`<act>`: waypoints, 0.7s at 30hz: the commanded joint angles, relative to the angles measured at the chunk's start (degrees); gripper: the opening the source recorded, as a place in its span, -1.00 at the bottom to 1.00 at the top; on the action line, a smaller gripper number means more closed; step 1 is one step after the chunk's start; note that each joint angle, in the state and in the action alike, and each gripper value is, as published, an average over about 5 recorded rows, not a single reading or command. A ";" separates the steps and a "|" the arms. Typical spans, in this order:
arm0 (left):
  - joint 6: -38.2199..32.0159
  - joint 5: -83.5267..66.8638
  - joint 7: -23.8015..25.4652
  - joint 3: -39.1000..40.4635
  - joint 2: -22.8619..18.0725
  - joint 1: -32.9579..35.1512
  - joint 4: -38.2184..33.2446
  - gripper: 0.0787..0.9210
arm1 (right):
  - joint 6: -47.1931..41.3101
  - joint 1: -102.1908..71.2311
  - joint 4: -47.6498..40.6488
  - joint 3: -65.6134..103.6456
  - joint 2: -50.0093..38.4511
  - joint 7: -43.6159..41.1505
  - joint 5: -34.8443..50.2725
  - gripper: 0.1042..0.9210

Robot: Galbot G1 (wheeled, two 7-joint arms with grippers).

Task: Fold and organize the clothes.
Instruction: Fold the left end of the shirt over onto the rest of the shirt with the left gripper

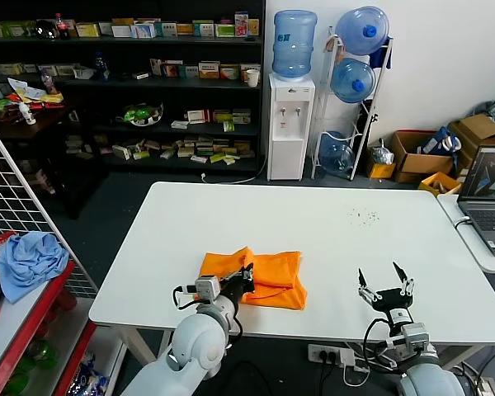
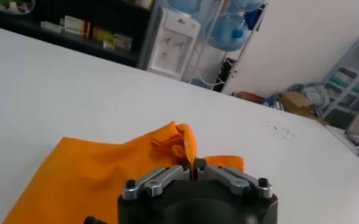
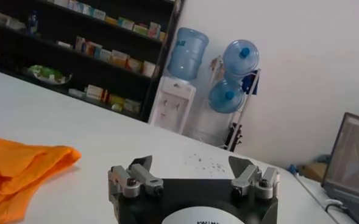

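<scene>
Stockroom shelves behind, white table (image 1: 330, 223) up front. Left gripper (image 1: 246, 278) pinches a ridge of the orange T-shirt (image 1: 272, 276), probably to fold it; right gripper (image 1: 385, 285) waits spread wide, well beside.

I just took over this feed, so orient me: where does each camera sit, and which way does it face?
Head view: looks forward and down at the white table; shows both arms, the left gripper and the right gripper.
Left wrist view: sits behind the left gripper, shut on the orange T-shirt.
Right wrist view: sits behind the open right gripper, above bare table.
All views share the T-shirt and the water dispenser.
</scene>
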 commanded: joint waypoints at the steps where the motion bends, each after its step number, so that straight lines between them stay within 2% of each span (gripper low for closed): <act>1: -0.36 0.53 -0.33 4.18 -9.66 -3.57 6.74 -0.92 | 1.43 -0.04 -1.07 0.81 1.45 -0.26 -1.30 0.76; 7: -2.01 1.93 1.32 5.12 -12.18 -3.44 9.68 -0.88 | 0.93 0.68 -1.69 0.04 1.33 -0.52 -0.99 0.76; 15: -5.90 2.89 3.97 4.92 -10.77 -2.38 8.42 -0.42 | 0.01 1.81 -1.84 -1.25 1.14 -0.73 -0.86 0.76; 18: -7.19 3.23 4.64 3.08 -9.01 -1.78 7.06 -0.21 | -0.33 2.08 -1.64 -2.03 1.22 -0.85 -1.18 0.76; 21: -7.46 2.56 5.30 0.41 -5.60 -1.11 5.14 -0.01 | -0.48 2.18 -1.37 -2.63 1.15 -1.04 -1.60 0.76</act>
